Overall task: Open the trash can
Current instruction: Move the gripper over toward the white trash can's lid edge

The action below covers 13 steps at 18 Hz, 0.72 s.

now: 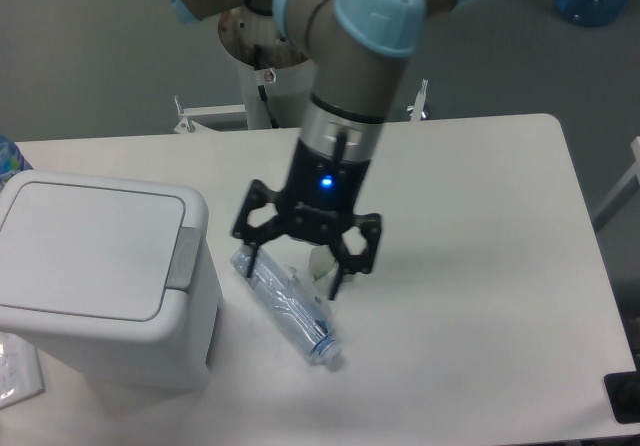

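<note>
— White trash can (95,276), where is it?
— Left on the desk (480,266), lid down.
— And the end effector (298,271)?
— Spread wide, empty, above the crushed plastic bottle (290,308) beside it.

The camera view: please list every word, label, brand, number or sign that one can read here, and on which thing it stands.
No text can be read in this view.
The crushed bottle: no readable label; too blurred to tell.
The trash can: plain white, no print visible.
The gripper: only a blue light above it, no lettering.
</note>
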Each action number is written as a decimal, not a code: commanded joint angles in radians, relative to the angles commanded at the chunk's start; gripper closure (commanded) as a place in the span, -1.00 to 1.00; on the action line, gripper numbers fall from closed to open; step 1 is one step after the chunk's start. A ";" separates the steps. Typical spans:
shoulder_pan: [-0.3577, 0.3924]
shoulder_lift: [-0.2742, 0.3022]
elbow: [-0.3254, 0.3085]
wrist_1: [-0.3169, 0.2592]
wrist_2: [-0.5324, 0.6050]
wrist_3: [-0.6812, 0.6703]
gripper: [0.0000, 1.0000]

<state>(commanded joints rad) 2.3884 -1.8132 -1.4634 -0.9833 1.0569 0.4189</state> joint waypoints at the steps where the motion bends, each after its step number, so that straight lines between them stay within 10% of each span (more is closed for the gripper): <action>1: -0.003 0.002 0.003 0.000 0.000 -0.008 -1.00; 13: -0.003 0.000 0.012 0.002 0.003 -0.012 -1.00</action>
<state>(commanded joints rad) 2.3853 -1.8132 -1.4512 -0.9817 1.0600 0.4065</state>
